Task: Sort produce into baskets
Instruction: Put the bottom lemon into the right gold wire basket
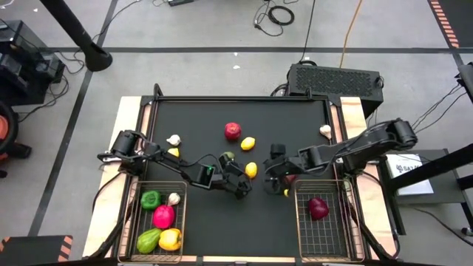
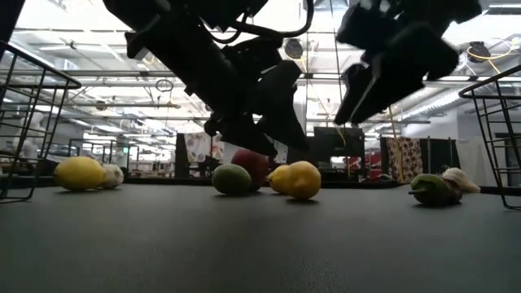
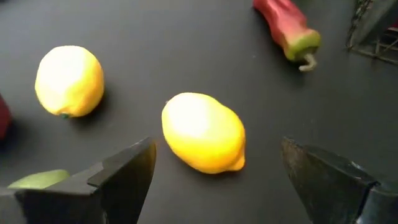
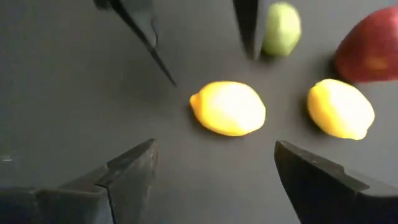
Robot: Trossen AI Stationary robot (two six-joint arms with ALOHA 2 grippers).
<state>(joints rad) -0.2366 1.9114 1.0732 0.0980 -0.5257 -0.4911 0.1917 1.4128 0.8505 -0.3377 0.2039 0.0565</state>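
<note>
the left gripper (image 1: 242,186) is hanging just above the black bench (image 1: 295,118) near its centre, fingers spread wide and holding nothing. a lemon (image 3: 204,132) is lying on the mat between and just ahead of those fingers, untouched. the right gripper (image 1: 272,177) is facing it from the 3 o'clock side, also wide open and empty, with the same lemon lying in front of it.

a 2nd lemon (image 1: 248,143) is sitting toward 12 o'clock from the first, with a red apple (image 1: 233,131) just beyond it at about 11 o'clock. a lime (image 1: 228,157) is resting just beside the left gripper's wrist. a dark red chili (image 3: 286,26) with a green stem is lying near the right basket's corner.

a garlic bulb (image 1: 174,140) and another yellow piece (image 1: 174,152) are sitting at the bench's 9 o'clock side, and 1 more garlic bulb (image 1: 325,131) is lying at the 3 o'clock edge.

the left basket (image 1: 137,222), at 7 o'clock, is holding a green pepper (image 1: 151,199), a garlic bulb (image 1: 174,198), a pink-red pepper (image 1: 163,216), a light green pepper (image 1: 148,240) and a yellow pepper (image 1: 170,239). the right basket (image 1: 301,229), at 5 o'clock, is holding 1 dark red apple (image 1: 318,207).
</note>
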